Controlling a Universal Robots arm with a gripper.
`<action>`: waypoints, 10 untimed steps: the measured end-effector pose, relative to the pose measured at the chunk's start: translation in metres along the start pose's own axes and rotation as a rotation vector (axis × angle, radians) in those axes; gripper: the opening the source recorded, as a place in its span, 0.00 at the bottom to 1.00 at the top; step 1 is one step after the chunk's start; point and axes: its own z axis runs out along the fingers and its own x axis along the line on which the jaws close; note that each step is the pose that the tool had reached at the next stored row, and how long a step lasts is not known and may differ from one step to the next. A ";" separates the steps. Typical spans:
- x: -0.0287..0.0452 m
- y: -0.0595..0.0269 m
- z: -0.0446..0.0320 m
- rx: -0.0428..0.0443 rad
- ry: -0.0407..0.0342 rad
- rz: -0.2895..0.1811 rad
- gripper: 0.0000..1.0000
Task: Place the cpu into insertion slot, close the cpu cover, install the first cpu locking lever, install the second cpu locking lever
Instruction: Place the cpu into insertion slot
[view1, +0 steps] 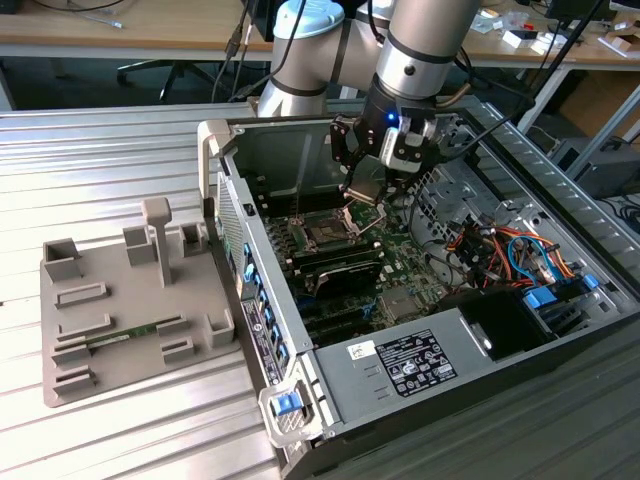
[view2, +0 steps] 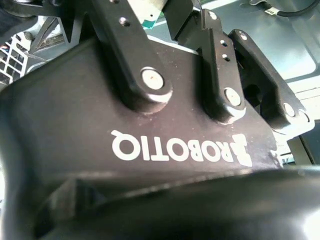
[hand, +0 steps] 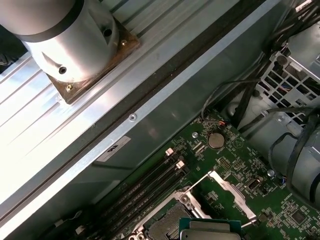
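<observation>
In the exterior view's upper centre, jaws gripped a small flat silvery square cpu (view1: 366, 188) by its edges, above the black square insertion slot (view1: 322, 233); it looked light, rigid, fragile.

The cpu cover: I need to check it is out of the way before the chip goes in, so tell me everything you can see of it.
In the first wrist view the cpu cover is a thin, bright silver metal frame with a large square window; green board shows through it. It is swung open, off the insertion slot, meeting it along one edge. Nothing rests on it. In the exterior view the gripper, holding the cpu, hangs above that area.
</observation>
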 end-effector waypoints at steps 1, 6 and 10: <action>0.0000 0.0000 0.0001 0.0000 -0.0001 0.002 0.55; 0.0000 0.0000 0.0004 0.0000 -0.0004 0.008 0.55; 0.0000 0.0000 0.0006 0.0000 -0.0006 0.012 0.55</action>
